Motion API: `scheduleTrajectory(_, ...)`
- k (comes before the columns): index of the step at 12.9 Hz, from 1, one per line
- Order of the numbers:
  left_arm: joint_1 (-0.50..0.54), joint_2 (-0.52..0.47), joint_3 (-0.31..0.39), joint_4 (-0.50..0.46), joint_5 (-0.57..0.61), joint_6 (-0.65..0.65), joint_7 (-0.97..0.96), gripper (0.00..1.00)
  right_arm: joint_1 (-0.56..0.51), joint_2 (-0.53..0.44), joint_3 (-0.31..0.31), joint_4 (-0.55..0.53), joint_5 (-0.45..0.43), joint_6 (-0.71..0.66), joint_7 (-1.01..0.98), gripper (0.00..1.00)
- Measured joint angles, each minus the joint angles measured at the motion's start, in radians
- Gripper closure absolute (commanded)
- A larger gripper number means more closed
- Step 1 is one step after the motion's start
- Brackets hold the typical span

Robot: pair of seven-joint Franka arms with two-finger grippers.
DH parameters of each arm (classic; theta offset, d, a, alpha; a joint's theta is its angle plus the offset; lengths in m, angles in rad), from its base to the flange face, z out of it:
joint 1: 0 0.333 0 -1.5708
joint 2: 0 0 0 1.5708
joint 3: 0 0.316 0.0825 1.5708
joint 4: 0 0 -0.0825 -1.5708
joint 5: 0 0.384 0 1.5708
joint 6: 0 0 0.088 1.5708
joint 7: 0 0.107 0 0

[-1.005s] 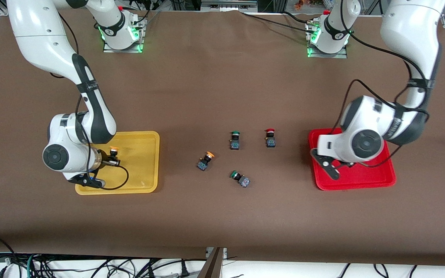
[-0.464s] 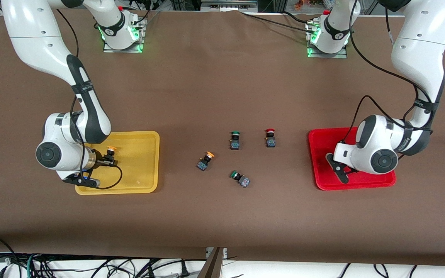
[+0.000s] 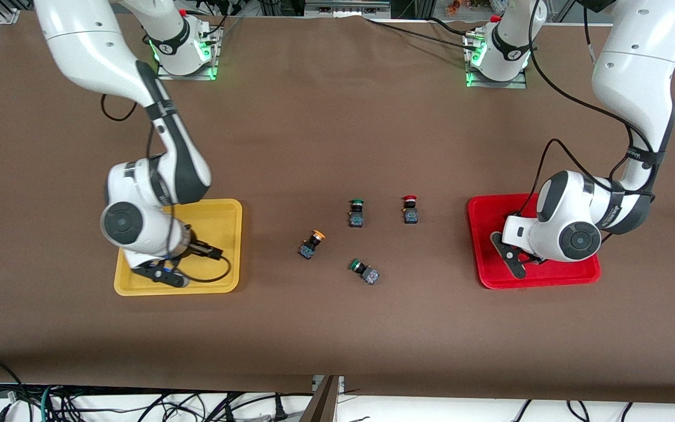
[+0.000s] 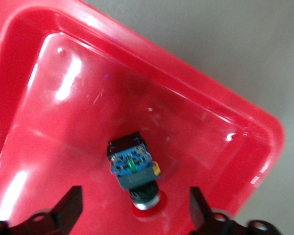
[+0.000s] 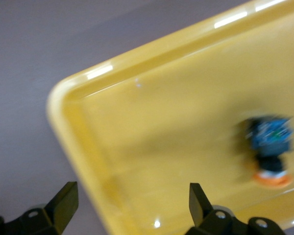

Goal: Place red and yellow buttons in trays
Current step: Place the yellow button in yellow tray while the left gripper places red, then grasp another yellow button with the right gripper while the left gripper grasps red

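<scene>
My left gripper (image 4: 133,210) is open over the red tray (image 4: 34,127). A red button (image 4: 134,169) lies on its side in that tray, free between the fingertips (image 4: 68,208). My right gripper (image 5: 131,203) is open over one corner of the yellow tray (image 5: 152,122), where a yellow button (image 5: 269,147) lies off to one side. In the front view both arms hide those buttons. On the bare table between the yellow tray (image 3: 223,234) and the red tray (image 3: 481,214) stand another yellow button (image 3: 312,244) and another red button (image 3: 410,210).
Two green-capped buttons are on the table: one (image 3: 356,213) beside the red one, the other (image 3: 364,271) lying nearest the front camera. Cables run from the arm bases (image 3: 185,53) along the table's robot edge.
Both grippers have opened and let go of their buttons, which now lie in the trays. The right arm's hand has shifted over the yellow tray toward the table's middle. The left arm has moved lower.
</scene>
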Motion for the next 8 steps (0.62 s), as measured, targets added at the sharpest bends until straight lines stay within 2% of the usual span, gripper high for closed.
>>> scheduleTrajectory(2, -0.002, -0.04, -0.072, 0.003, -0.002, -0.088, -0.167, 0.0, 0.062, 0.029, 0.03, 0.039, 0.0, 0.051, 0.164, 0.0)
scheduleTrajectory(4, -0.014, -0.054, -0.146, 0.0, -0.033, -0.12, -0.336, 0.0, 0.13, 0.076, 0.04, 0.084, 0.0, 0.113, 0.273, 0.0)
scheduleTrajectory(6, -0.054, -0.05, -0.163, -0.01, -0.096, -0.106, -0.472, 0.0, 0.183, 0.129, 0.042, 0.127, 0.0, 0.158, 0.345, 0.0)
scheduleTrajectory(8, -0.118, -0.04, -0.164, -0.019, -0.112, -0.07, -0.638, 0.0, 0.233, 0.187, 0.042, 0.169, 0.0, 0.189, 0.405, 0.0)
